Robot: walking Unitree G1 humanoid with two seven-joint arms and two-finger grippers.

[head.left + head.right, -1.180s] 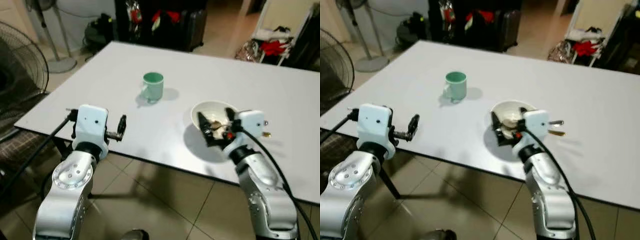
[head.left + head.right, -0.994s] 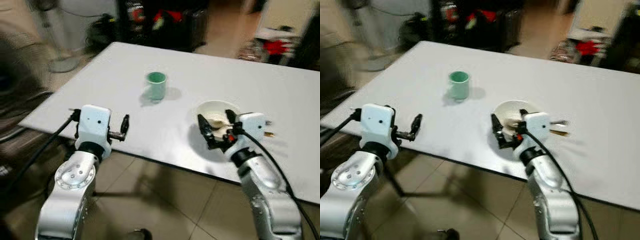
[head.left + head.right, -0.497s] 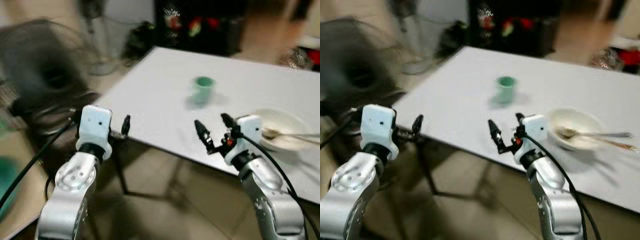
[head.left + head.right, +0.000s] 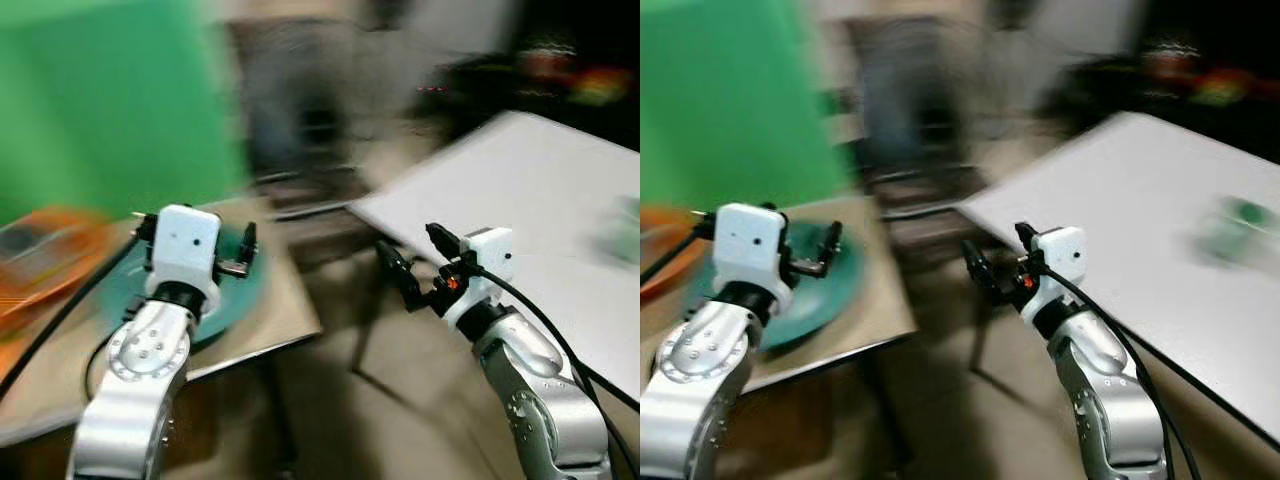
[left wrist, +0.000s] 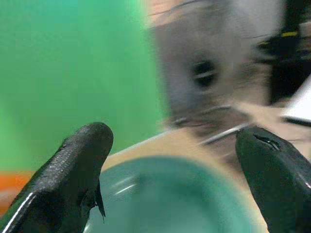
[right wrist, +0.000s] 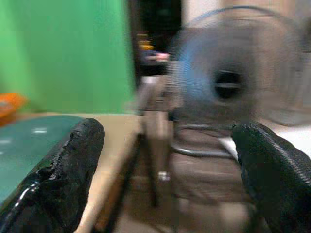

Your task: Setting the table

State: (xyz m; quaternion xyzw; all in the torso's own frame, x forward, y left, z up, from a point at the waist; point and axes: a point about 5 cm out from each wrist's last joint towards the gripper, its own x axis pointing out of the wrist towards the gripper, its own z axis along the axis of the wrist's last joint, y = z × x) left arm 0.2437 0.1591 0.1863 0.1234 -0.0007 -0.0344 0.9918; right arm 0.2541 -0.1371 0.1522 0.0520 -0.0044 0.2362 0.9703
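**Both grippers empty, teal plate ahead of the left fingers**

The head views are heavily blurred. The left gripper point(image 5: 175, 170) has its fingers spread wide, grasping nothing; a teal plate point(image 5: 180, 194) lies just beyond and below their tips on a tan side table point(image 4: 880, 290), with a green wall point(image 5: 73, 63) behind it. The right gripper point(image 4: 410, 270) is also released and empty, held over open floor between the side table and the white table point(image 4: 540, 200). A fan point(image 6: 233, 73) stands beyond its fingers. A mug point(image 4: 1238, 222), a green smear, sits on the white table, well apart from both grippers.
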